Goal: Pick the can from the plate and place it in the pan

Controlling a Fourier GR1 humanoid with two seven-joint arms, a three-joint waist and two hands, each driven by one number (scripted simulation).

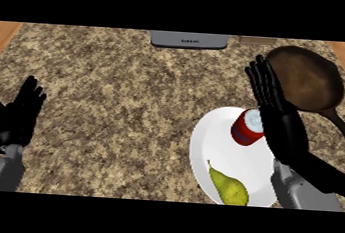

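right hand: fingers straight, holding nothing | can: on plate, just left of the fingers | pan: right of fingertips | left hand: open, resting

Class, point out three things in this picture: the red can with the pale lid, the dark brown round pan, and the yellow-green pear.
Red can with pale lid (244,131), head view, on its red side.
Dark brown round pan (311,82), head view, middle of its bowl.
Yellow-green pear (230,189), head view, on its wide lower body.
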